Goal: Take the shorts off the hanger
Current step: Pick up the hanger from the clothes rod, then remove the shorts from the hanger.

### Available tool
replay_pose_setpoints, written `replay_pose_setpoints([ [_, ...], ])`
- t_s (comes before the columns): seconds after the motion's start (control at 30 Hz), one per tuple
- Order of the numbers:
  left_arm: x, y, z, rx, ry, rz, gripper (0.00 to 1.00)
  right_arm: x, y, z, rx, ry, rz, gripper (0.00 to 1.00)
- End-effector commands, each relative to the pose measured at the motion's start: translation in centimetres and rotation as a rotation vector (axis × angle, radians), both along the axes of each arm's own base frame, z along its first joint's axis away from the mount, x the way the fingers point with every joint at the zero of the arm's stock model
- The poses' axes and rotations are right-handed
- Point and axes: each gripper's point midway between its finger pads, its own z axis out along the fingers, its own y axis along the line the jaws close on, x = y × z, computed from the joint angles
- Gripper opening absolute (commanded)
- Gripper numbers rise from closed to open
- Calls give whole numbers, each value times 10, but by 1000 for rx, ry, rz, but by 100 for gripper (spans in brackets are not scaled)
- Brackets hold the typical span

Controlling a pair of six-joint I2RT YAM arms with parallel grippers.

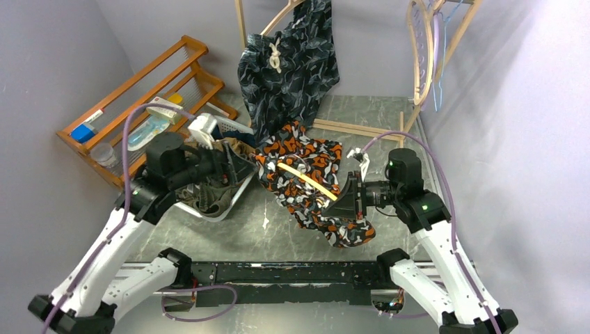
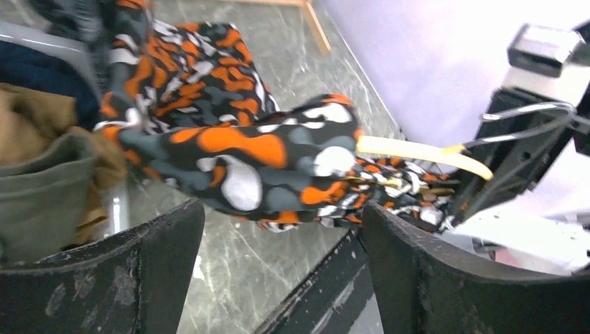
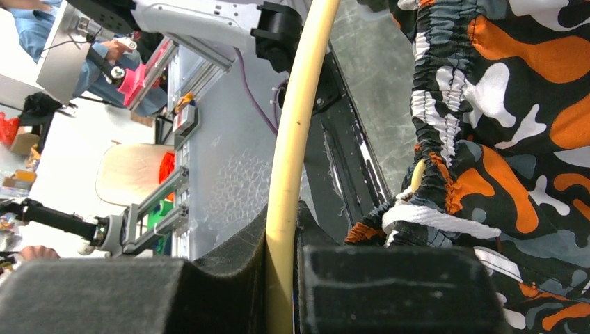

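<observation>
The orange-black-white camouflage shorts [image 1: 309,163] hang on a pale wooden hanger [image 1: 306,179] held low over the table. My right gripper [image 1: 339,200] is shut on the hanger's bar [image 3: 296,139]; the shorts' gathered waistband [image 3: 515,139] and white drawstring [image 3: 438,219] sit close to its fingers. My left gripper [image 1: 245,169] is open and empty, just short of the camouflage shorts [image 2: 236,149]. The dark leaf-print shorts [image 1: 292,62] hang on the back rack. Tan [image 2: 35,118], olive-grey [image 2: 42,188] and navy [image 2: 35,66] shorts lie in a basket.
A white basket [image 1: 222,211] stands at the left under my left arm. A wooden shelf [image 1: 139,90] with toiletries is at the far left. The wooden rack's base [image 1: 355,127] crosses the back. A second rack [image 1: 421,56] stands at the back right.
</observation>
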Motion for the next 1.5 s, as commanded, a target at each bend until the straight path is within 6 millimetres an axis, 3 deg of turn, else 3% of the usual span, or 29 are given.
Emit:
replay_pose_setpoints([
  [0.0, 2, -31, -4, 41, 16, -39, 85, 2, 2, -1, 21, -33, 36, 0],
  [0.23, -5, -66, -24, 111, 44, -99, 81, 17, 4, -14, -10, 21, -35, 0],
  [0.37, 7, -65, -36, 164, 76, -38, 75, 20, 4, -11, -12, 28, -62, 0],
  [0.5, 21, -64, -34, 177, 59, 23, 70, 14, 3, -8, 4, 35, -54, 0],
  [0.7, 25, -80, -34, 173, 65, -31, 66, 10, 3, -4, 24, 34, -54, 0],
  [0.87, 25, -86, -39, 180, 70, -60, 50, 11, 4, -7, 21, 65, -44, 0],
  [1.17, 42, -63, -49, 264, 85, 95, 8, 3, 3, -14, 14, 111, -13, 0],
  [1.47, 76, -21, -49, 408, 116, 380, 7, -18, -2, -17, 13, 168, -2, 0],
])
